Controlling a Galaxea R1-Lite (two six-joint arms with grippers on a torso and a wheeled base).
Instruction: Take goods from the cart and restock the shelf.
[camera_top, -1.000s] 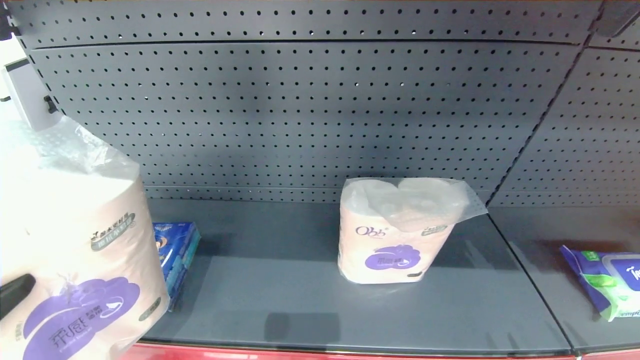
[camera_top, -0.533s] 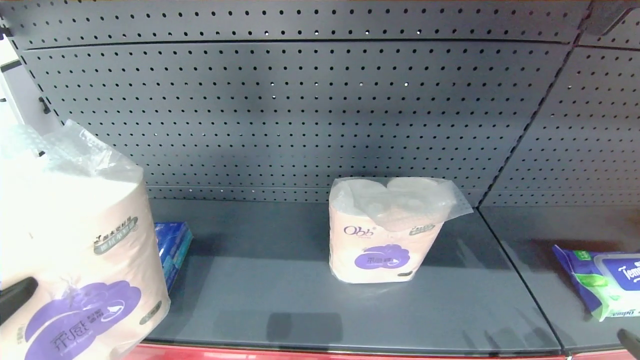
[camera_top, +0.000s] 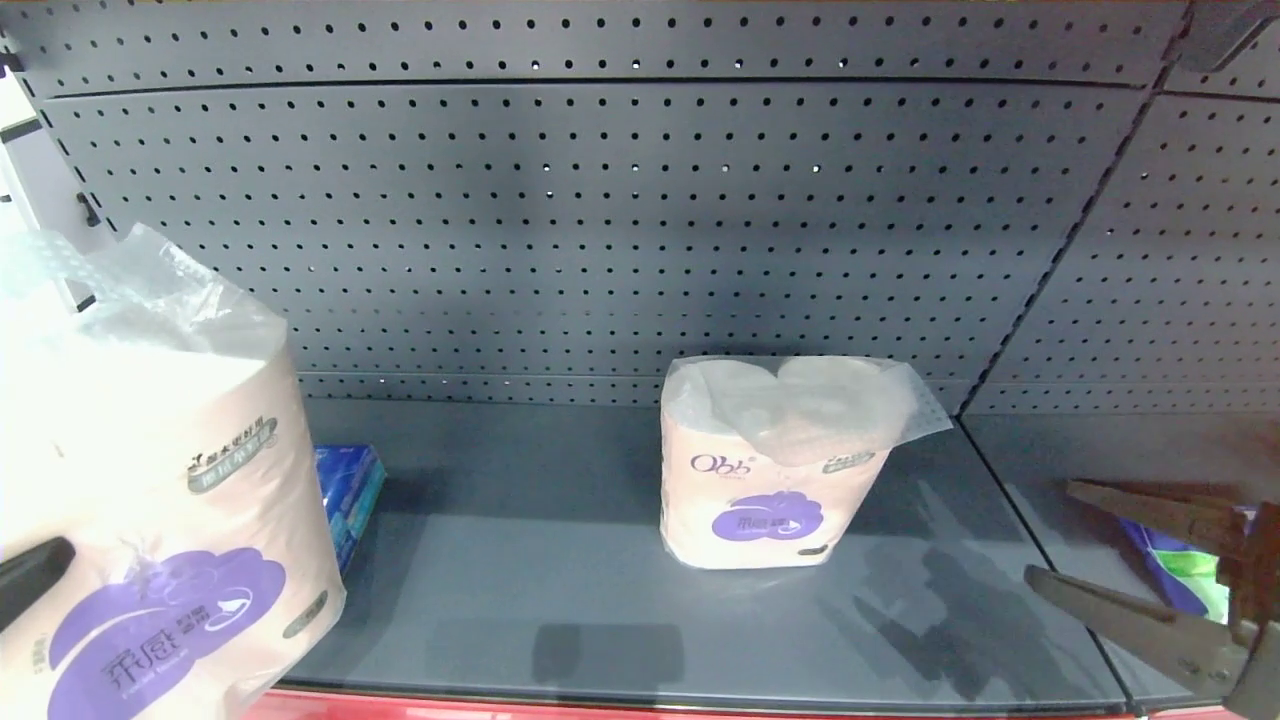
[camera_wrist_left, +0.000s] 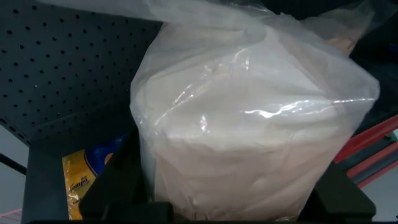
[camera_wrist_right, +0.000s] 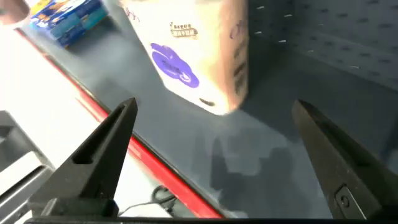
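Head view: held tissue pack (camera_top: 150, 480) partly hides blue box (camera_top: 352, 492).

One roll pack (camera_top: 160, 470) sits between our left fingers (camera_top: 35, 580); a second pack (camera_top: 775, 465) stands on the shelf (camera_top: 560, 600), left of our right fingers (camera_top: 1120, 605).

Dark grey pegboard panels (camera_top: 640, 230) back a grey shelf (camera_top: 560, 600) edged red.
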